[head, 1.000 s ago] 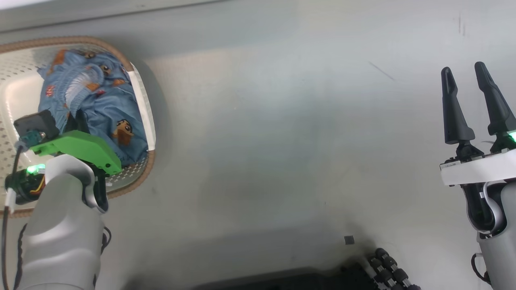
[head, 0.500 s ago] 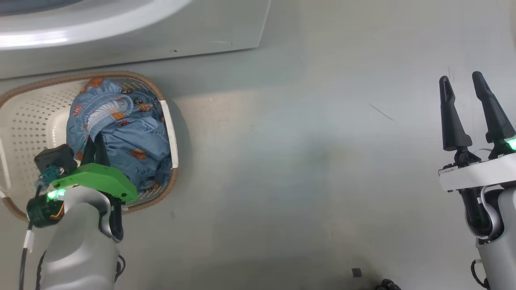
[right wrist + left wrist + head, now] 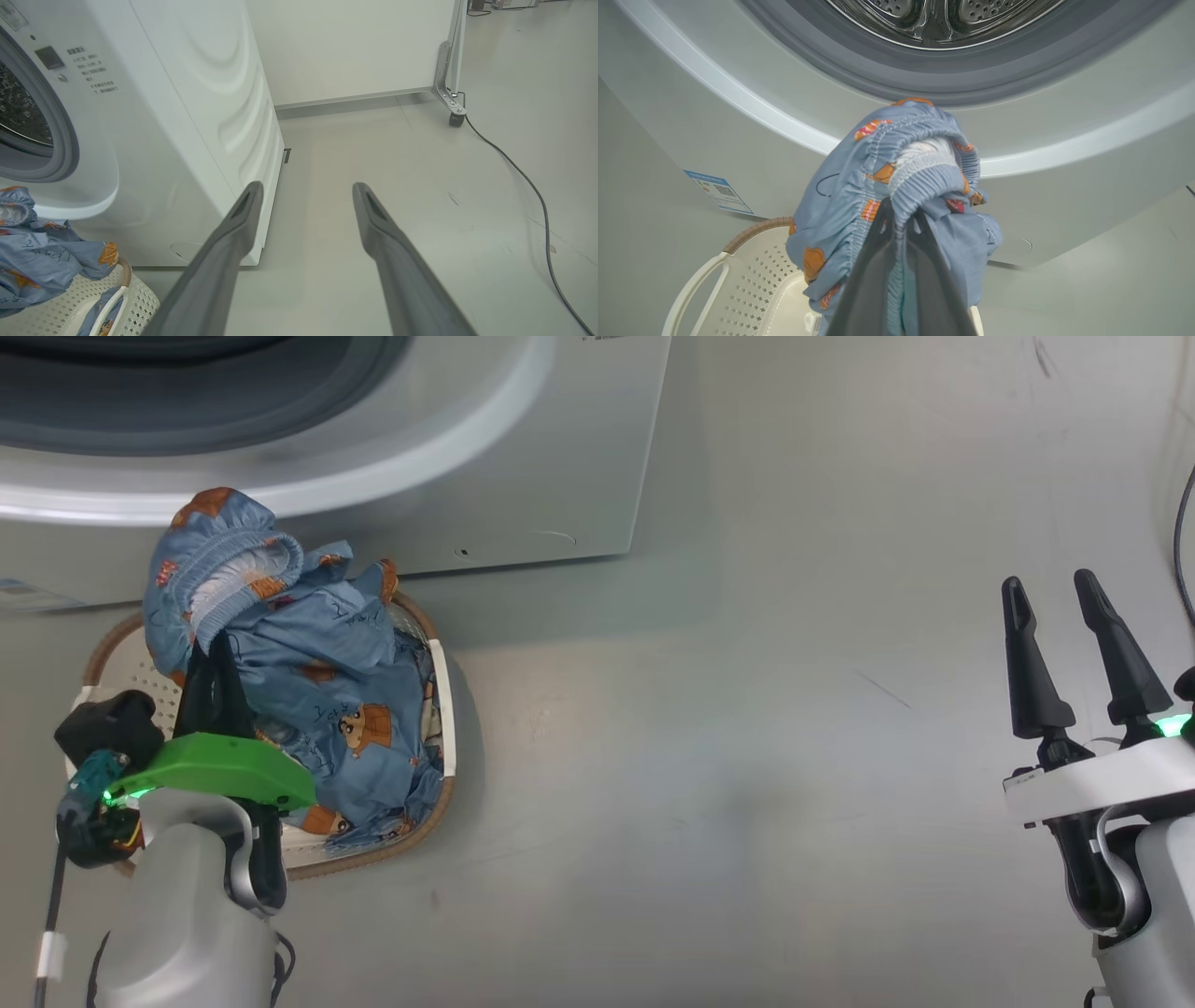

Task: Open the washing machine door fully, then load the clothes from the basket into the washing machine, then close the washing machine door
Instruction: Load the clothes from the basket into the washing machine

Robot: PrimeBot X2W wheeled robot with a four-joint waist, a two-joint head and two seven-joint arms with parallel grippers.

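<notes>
- Lifted since a second ago, the clothes [image 3: 345, 709] now hang bunched above the basket [image 3: 411, 840] rather than lying in it. The head camera has also tilted up, so the washer [image 3: 523, 495] front now shows.
- Left gripper [image 3: 213, 646]: two dark tapered fingers pressed together on the gathered elastic waistband, with the bundle hanging from them.
- Clothes [image 3: 850, 186]: soft, crumpled light-blue cloth with orange-brown prints. The ribbed waistband puckers over the fingertips [image 3: 882, 219], and the lower folds drape into the basket.
- Basket [image 3: 752, 261]: cream plastic dotted with small holes, rounded, with a brown woven-look rim and a white handle. It stands on the floor [image 3: 747, 756] just in front of the washer.
- Washer [image 3: 196, 116]: smooth white box with a raised curved ring round its opening, a grey rubber gasket [image 3: 878, 70], a perforated steel drum [image 3: 934, 18] and a small blue label [image 3: 718, 191].
- Right gripper [image 3: 1046, 581]: fingers spread apart and holding nothing, over glossy grey floor well to the right of the basket.
</notes>
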